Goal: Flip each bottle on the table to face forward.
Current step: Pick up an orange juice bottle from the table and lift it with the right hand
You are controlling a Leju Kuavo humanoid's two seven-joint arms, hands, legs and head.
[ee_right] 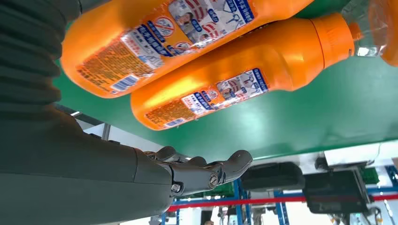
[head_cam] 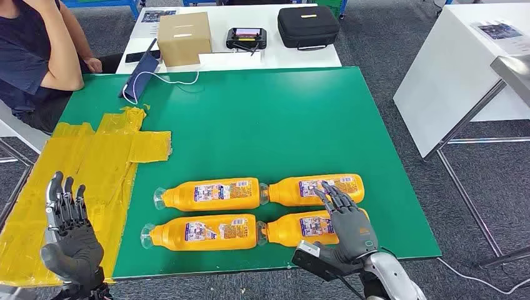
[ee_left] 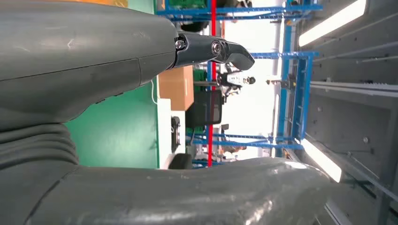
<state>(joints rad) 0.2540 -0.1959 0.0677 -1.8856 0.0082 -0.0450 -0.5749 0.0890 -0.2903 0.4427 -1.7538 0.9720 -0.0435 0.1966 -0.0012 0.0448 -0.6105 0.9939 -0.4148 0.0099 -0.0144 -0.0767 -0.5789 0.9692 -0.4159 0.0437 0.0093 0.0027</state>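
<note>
On the green tabletop (head_cam: 281, 119), four orange bottles are lying on their sides in two rows of two, near the front edge, labels facing up. Far row: far-left bottle (head_cam: 209, 194) and far-right bottle (head_cam: 312, 189), touching end to end. Near row: near-left bottle (head_cam: 203, 232) and near-right bottle (head_cam: 294, 227), also end to end. All four are pointing their clear caps toward the robot's left.

The right hand (head_cam: 347, 225) is hovering over the two right-side bottles with fingers spread, holding nothing; contact with the bottles cannot be confirmed. The left hand (head_cam: 69, 231) is hanging above the yellow taped patch (head_cam: 106, 162), fingers extended and apart, empty.

One person (head_cam: 31, 56) is sitting at the far-left corner. One cardboard box (head_cam: 184, 37) and one black case (head_cam: 308, 26) are resting on the white table (head_cam: 275, 55) behind.
</note>
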